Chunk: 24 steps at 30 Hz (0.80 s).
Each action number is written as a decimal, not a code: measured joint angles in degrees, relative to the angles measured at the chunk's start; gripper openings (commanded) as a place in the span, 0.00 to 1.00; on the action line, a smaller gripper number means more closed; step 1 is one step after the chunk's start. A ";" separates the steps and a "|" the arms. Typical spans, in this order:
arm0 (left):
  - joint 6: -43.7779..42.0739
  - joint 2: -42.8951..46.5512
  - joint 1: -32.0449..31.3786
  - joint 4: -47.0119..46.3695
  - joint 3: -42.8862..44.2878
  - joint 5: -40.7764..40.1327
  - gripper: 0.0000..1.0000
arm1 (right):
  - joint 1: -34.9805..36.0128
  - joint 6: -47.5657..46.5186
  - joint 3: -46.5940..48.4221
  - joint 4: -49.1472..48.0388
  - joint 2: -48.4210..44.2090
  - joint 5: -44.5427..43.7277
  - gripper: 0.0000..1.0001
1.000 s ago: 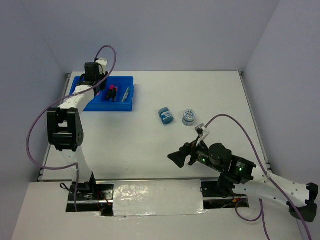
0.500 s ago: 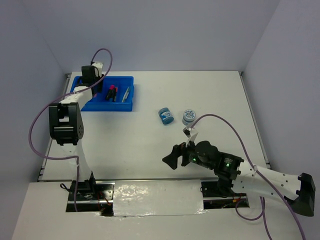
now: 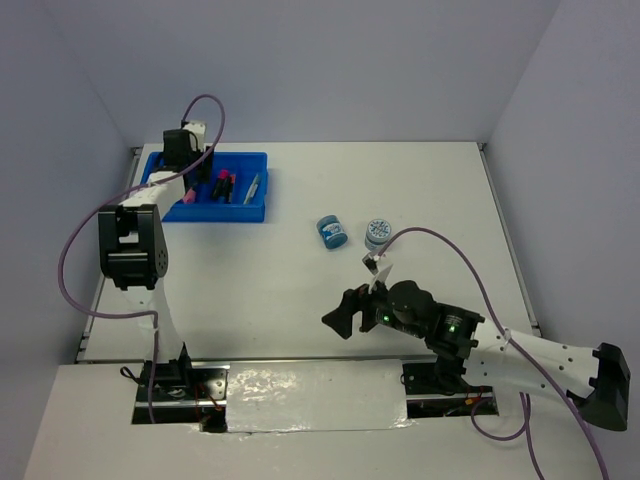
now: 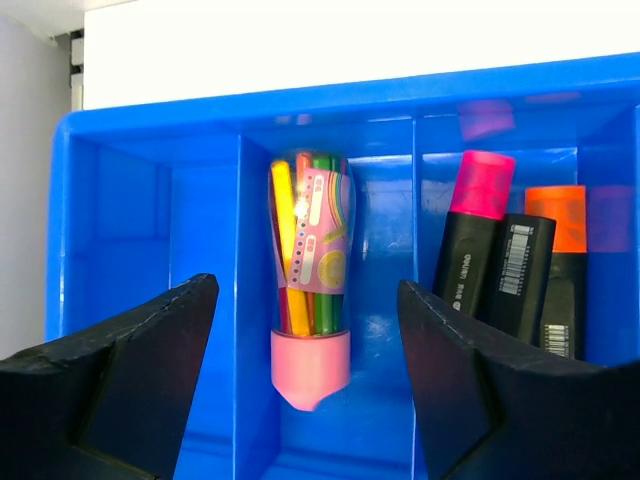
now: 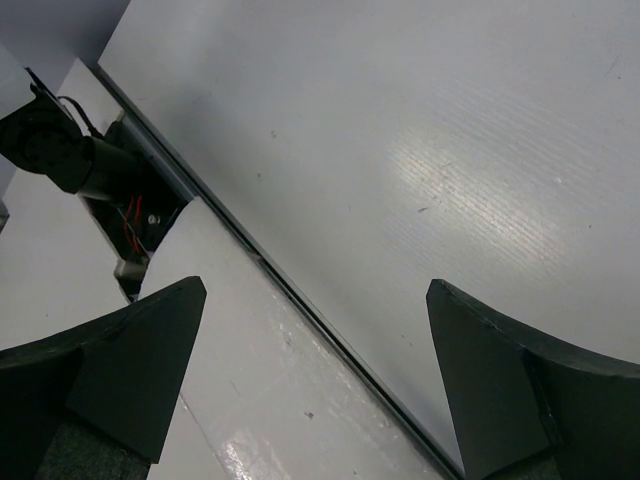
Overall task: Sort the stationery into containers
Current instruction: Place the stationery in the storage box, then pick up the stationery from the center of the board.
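The left gripper (image 4: 305, 300) hangs low over the blue tray (image 4: 350, 95) with its jaws spread wide and nothing pinched between them. The pink tube (image 4: 308, 250) lies below the gap, in the tray's second compartment from the left as the wrist camera sees it, close against that compartment's left divider, its cap end nearest the camera and clear of both fingers. In the next compartment to the right, a pink-ended marker (image 4: 472, 240) and an orange-ended marker (image 4: 560, 215) lie side by side, and farther right in the tray lies a thin pen (image 3: 253, 186). Outside the tray, off its right end on the table (image 3: 420, 190), sit the nearer jar (image 3: 331, 232) and the farther jar (image 3: 378, 234), not yet sorted. The right gripper (image 3: 340, 312) is well away from the tray toward the table's near edge, jaws wide apart and empty. The close risk is in the left arm's retreat: its fingers sit low by the dividers, so a slanted lift could likely hook a wall and drag the tray, or knock the tube or markers askew. The jars look the harder job — round and broad against narrow compartments, they may roll from a grasp or perch on a divider. If either arm brings them to the tray while the other is over it, the two could collide.
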<state>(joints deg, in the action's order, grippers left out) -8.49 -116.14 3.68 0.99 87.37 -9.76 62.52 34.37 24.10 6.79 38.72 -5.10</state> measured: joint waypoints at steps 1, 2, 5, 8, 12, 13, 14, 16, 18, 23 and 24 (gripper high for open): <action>0.02 0.09 0.00 -0.04 0.09 0.00 0.86 | -0.02 -0.04 0.02 -0.09 0.31 0.00 1.00; 0.13 0.35 0.00 -0.04 0.09 -0.02 0.87 | 0.00 -0.17 0.02 -0.11 0.63 0.00 1.00; 1.44 1.62 -0.02 0.09 0.09 -0.04 0.97 | 0.00 -0.46 0.20 0.17 1.22 -0.17 1.00; 4.76 4.33 -0.02 1.25 0.59 -0.02 0.99 | -0.02 -1.01 1.57 1.03 1.75 -1.14 1.00; 12.02 8.39 -0.04 6.29 5.66 0.70 0.99 | -0.11 -2.58 4.33 1.92 3.48 -3.91 1.00; 14.03 9.38 -0.11 8.00 7.91 0.94 0.99 | -0.37 -3.08 5.07 2.05 4.26 -4.59 1.00; 15.89 10.25 -0.15 9.53 9.86 1.14 0.99 | -0.74 -3.74 5.97 2.19 5.38 -5.11 1.00; 20.17 12.28 -0.24 13.81 14.49 1.79 0.99 | -2.47 -4.68 7.74 2.62 8.02 -5.73 1.00; 24.22 15.32 -0.24 17.99 17.07 2.80 0.99 | -6.16 -4.87 9.44 4.02 10.86 -5.77 1.00; 30.21 31.54 -0.44 26.75 7.21 6.12 0.99 | -19.06 -4.63 13.64 8.20 18.99 -6.75 1.00; 30.49 36.26 -0.57 25.66 1.95 6.71 0.99 | -20.57 -4.63 14.80 9.51 20.72 -7.54 1.00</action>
<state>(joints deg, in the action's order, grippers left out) 22.00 -79.88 3.11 26.65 89.32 -3.05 41.95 29.74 38.89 16.29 59.44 -12.64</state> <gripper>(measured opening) 0.993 0.997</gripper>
